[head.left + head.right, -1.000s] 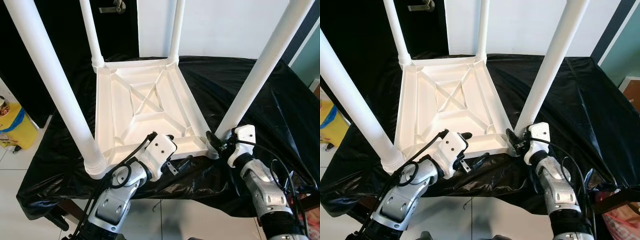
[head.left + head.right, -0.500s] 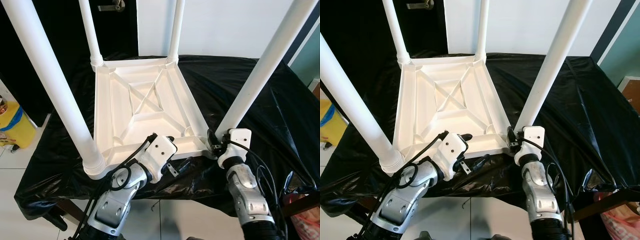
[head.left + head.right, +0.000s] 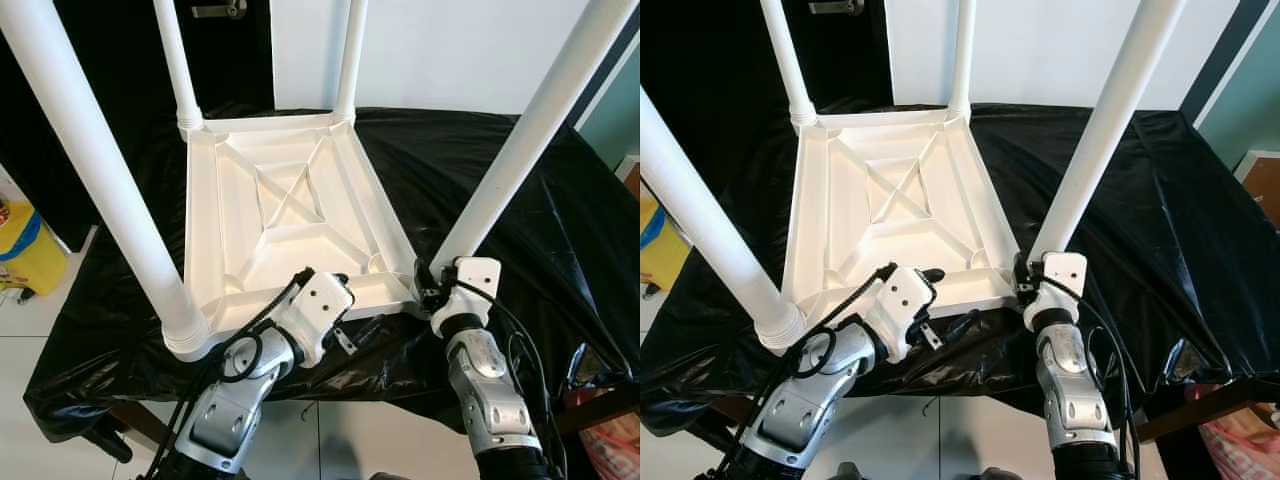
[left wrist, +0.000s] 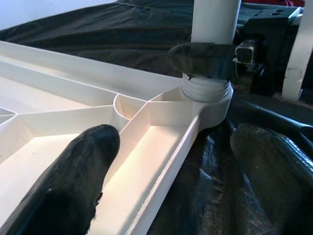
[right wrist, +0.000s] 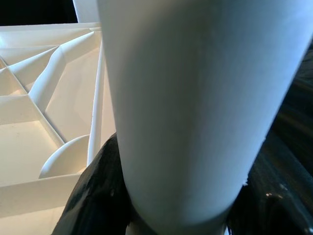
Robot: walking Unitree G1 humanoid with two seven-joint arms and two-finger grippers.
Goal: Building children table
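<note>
Right gripper (image 5: pixel 161 205) is clamped on the near-right table leg (image 3: pixel 520 140), one black finger each side of the white tube, low down, just above its threaded base; its white wrist housing sits right in front of the leg, silver forearm running down toward the robot. Left gripper (image 4: pixel 181 166) is spread apart, straddling the near rim of the white tabletop (image 3: pixel 285 215): one finger (image 4: pixel 73 166) inside a ribbed compartment, the other on the black cover outside, w/ the rim between them; can't tell if either finger actually touches the plastic. The children's table lies upside down, underside up, showing a rectangular frame w/ X-shaped ribbing in the middle. Four white round legs stand up from its corners: near-left leg (image 3: pixel 95 170) thick and close to the camera, far-left leg (image 3: pixel 172 60) and far-right leg (image 3: pixel 350 55) thinner-looking toward the back. All of it rests on a work table draped in shiny, wrinkled black plastic sheet (image 3: pixel 500 170). Beyond: white wall (image 3: pixel 450 50), dark door w/ metal handle (image 3: pixel 225 10) at back left. Yellow bin (image 3: pixel 25 250) on pale tiled floor at the left.
</note>
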